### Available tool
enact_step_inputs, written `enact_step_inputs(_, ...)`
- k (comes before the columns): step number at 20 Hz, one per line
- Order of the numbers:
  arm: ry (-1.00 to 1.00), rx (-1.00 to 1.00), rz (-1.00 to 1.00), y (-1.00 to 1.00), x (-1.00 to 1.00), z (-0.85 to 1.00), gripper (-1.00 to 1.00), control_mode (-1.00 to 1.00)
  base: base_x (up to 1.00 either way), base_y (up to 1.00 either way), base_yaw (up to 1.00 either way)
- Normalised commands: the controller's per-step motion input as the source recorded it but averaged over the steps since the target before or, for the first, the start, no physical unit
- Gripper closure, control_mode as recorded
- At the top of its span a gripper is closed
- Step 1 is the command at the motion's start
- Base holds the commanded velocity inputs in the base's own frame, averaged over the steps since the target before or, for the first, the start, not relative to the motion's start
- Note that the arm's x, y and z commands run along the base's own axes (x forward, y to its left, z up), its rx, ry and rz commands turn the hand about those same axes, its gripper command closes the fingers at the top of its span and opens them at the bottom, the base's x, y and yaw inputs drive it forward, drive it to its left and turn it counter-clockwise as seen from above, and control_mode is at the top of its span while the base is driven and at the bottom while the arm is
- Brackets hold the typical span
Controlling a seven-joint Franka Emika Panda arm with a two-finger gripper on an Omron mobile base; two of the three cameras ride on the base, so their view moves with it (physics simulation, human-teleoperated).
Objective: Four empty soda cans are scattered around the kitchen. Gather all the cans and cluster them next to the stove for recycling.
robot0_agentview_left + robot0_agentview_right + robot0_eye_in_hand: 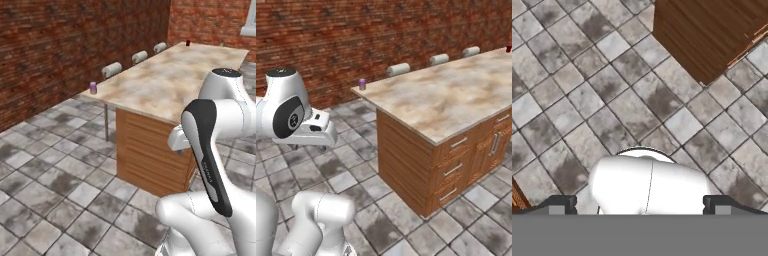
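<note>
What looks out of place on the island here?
Two small cans stand at opposite ends of the beige marbled island counter: a purple can on the near corner edge, and a dark red can at the far end. Both are upright; nothing spilled.

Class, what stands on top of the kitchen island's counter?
A purple can stands at the counter's near corner and a red can at its far end; the arm hides part of the counter.

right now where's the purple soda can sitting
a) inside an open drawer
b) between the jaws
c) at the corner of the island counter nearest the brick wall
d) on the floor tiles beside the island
c: the purple soda can stands upright at the corner of the marbled island counter nearest the brick wall; the right base view shows it at that same corner.
</note>
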Motion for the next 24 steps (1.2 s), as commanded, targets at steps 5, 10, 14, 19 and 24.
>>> enact_step_inputs(5, 0.0, 0.0, 0.0, 0.0, 0.0, 0.0, -1.0, 1.0, 0.41, 0.0, -0.33)
enact_step_inputs(10, 0.0, 0.0, 0.0, 0.0, 0.0, 0.0, -1.0, 1.0, 0.42, 0.0, -0.33)
enact_step_inputs(14, 0.0, 0.0, 0.0, 0.0, 0.0, 0.0, -1.0, 1.0, 0.44, 0.0, -0.33)
enact_step_inputs(19, 0.0, 0.0, 0.0, 0.0, 0.0, 0.0, -1.0, 1.0, 0.44, 0.0, -0.32)
enact_step_inputs(24, 0.0, 0.0, 0.0, 0.0, 0.0, 0.0, -1.0, 1.0, 0.4, 0.11, -0.33)
